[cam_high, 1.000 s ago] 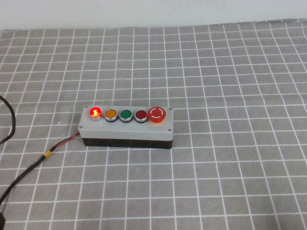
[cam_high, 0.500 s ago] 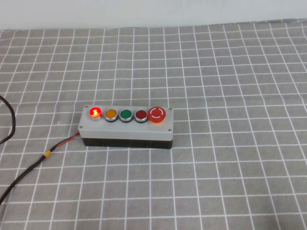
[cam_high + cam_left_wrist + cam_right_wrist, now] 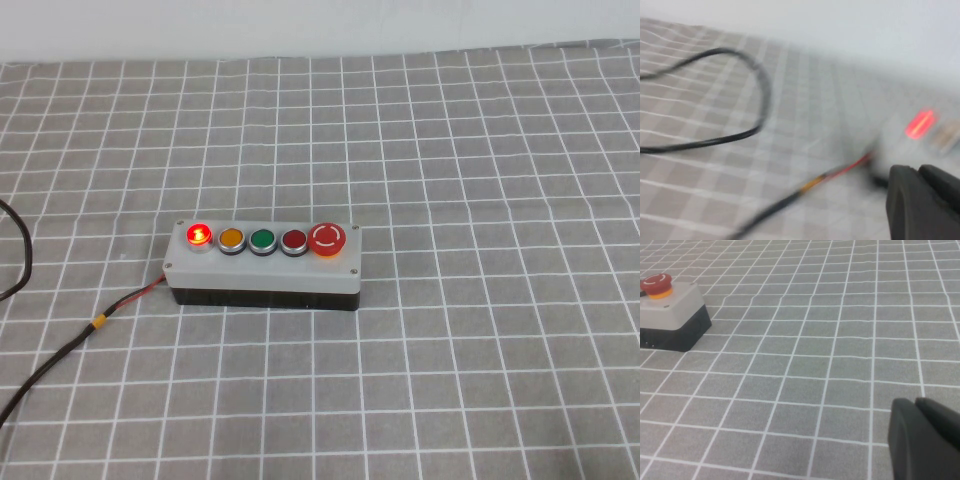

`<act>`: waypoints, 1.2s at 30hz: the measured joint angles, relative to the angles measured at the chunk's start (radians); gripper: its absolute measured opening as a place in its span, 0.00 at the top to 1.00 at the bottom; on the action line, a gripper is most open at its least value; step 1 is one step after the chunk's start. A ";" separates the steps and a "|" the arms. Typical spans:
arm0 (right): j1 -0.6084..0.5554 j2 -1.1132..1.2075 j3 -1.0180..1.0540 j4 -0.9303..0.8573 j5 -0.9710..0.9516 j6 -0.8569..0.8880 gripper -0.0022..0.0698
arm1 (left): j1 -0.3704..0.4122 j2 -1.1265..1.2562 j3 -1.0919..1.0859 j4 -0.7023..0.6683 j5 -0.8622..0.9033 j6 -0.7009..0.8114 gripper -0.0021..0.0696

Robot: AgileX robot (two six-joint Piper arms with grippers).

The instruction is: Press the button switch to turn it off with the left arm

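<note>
The button switch (image 3: 199, 235) glows bright red at the left end of a row of five on the grey box (image 3: 262, 268). Neither arm shows in the high view. In the blurred left wrist view my left gripper (image 3: 918, 171) is shut and empty, well above the cloth and short of the box, with the glowing button switch (image 3: 920, 124) beyond it. My right gripper (image 3: 916, 403) is shut and empty above the cloth, well to the right of the box (image 3: 670, 315).
Orange (image 3: 231, 239), green (image 3: 262, 240), dark red (image 3: 294, 240) and a large red mushroom button (image 3: 328, 238) fill the row. A thin black cord with red wires (image 3: 60, 350) runs from the box's left end. A thick black cable (image 3: 22, 250) loops at the left edge.
A small black part at the high view's bottom-left corner has gone out of frame. The box and its buttons have not moved; the end button still glows.
</note>
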 joint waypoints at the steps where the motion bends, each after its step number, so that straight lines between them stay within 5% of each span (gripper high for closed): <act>1: 0.000 0.000 0.000 0.000 0.000 0.000 0.99 | 0.000 0.000 0.000 -0.057 -0.041 -0.058 0.98; 8: 0.000 0.000 0.000 0.000 0.000 0.000 0.99 | 0.000 0.000 0.000 -0.218 -0.258 -0.231 0.98; 14: 0.000 0.000 0.000 0.000 0.000 0.000 0.99 | -0.002 0.000 0.000 -0.232 -0.253 -0.263 0.98; 19: 0.000 0.000 0.000 0.000 0.000 0.000 0.99 | -0.059 0.105 -0.164 -0.207 0.049 -0.203 0.98; 26: 0.000 0.000 0.000 0.000 0.000 0.000 0.99 | -0.233 0.629 -0.615 -0.203 0.483 0.062 0.98; 36: 0.000 0.000 0.000 0.000 0.000 0.000 0.99 | -0.265 1.178 -1.060 -0.221 0.690 0.302 0.98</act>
